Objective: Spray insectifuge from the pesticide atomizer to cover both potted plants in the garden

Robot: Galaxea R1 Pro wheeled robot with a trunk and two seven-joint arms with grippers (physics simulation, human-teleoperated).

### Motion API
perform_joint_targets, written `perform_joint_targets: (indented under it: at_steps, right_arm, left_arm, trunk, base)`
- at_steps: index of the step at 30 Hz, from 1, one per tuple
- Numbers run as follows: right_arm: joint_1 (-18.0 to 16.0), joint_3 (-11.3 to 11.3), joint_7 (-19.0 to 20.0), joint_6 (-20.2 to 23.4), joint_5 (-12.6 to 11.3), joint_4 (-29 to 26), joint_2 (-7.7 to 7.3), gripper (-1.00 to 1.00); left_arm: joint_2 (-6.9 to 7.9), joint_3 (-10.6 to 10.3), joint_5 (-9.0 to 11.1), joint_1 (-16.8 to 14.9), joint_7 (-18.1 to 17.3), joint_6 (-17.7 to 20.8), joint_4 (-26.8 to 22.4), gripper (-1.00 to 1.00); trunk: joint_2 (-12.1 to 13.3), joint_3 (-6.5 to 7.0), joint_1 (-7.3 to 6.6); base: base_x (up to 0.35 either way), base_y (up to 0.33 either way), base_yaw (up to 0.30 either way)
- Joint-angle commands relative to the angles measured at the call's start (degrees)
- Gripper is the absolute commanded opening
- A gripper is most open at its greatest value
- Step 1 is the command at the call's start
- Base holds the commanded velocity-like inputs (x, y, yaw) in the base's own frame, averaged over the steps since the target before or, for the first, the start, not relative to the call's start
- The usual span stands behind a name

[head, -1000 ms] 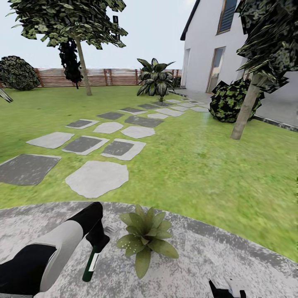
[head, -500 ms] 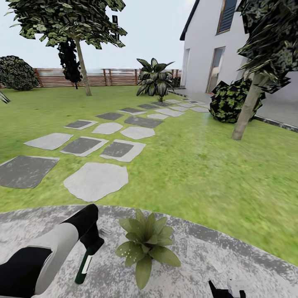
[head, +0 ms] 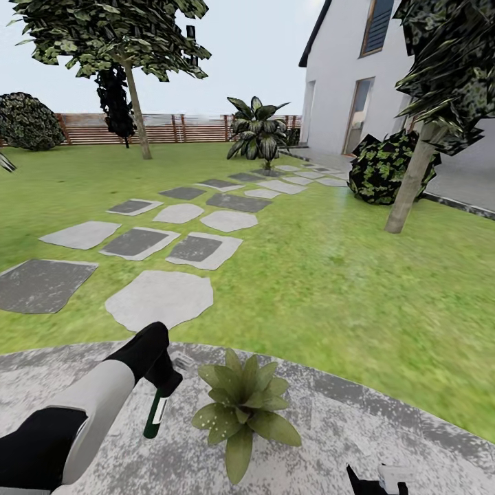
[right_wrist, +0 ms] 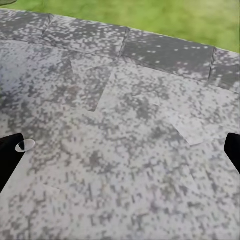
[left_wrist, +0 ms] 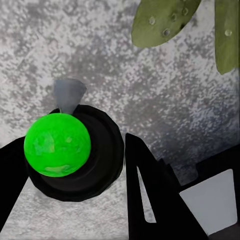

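- Gripping the atomizer (head: 155, 415) near its top, the left gripper (head: 163, 385) hangs it bottle-down over the patio (head: 357, 426), just beside the plant (head: 242, 410).
- Left wrist view: fingers clenched either side of the bottle, grey nozzle (left_wrist: 67, 94) towards the leaves.
- Risk: the bottle hangs tilted (the hold looks high), so it may swing or slip.
- Risk: spray from one side may miss the far leaves.
- Right gripper (head: 377, 481): fingers spread, holding nothing.
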Motion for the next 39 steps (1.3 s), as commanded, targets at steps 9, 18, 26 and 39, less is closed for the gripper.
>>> perform_joint_targets:
  at_steps: [9, 18, 26, 39]
  right_arm:
    - [0.0, -0.5, 0.5, -0.1, 0.1, 1.6, 0.01, 1.0]
    - [0.0, -0.6, 0.5, -0.1, -0.1, 1.5, -0.25, 1.0]
    - [0.0, -0.6, 0.4, -0.1, -0.1, 1.6, -0.43, 1.0]
    - [0.0, -0.6, 0.4, -0.2, 0.0, 1.6, -0.34, 1.0]
  left_arm:
    - [1.01, -0.6, -0.6, 2.4, -1.0, -0.3, 0.8, -1.0]
    - [0.1, -3.6, -0.6, 4.1, -5.1, -2.1, 0.7, -1.0]
    - [1.12, -8.1, -0.9, 4.2, -9.3, -2.3, 0.6, -1.0]
    - [1.12, -8.0, -0.9, 3.3, -9.3, -1.4, -0.1, -1.0]
  trunk:
    - [0.0, -0.05, -0.01]
    - [0.0, -0.05, -0.01]
    - [0.0, 0.08, -0.01]
    - [0.0, 0.11, -0.01]
  base:
    - [0.0, 0.0, 0.0]
    - [0.0, 0.0, 0.0]
    - [0.0, 0.0, -0.205]
    - [0.063, 0.025, -0.045]
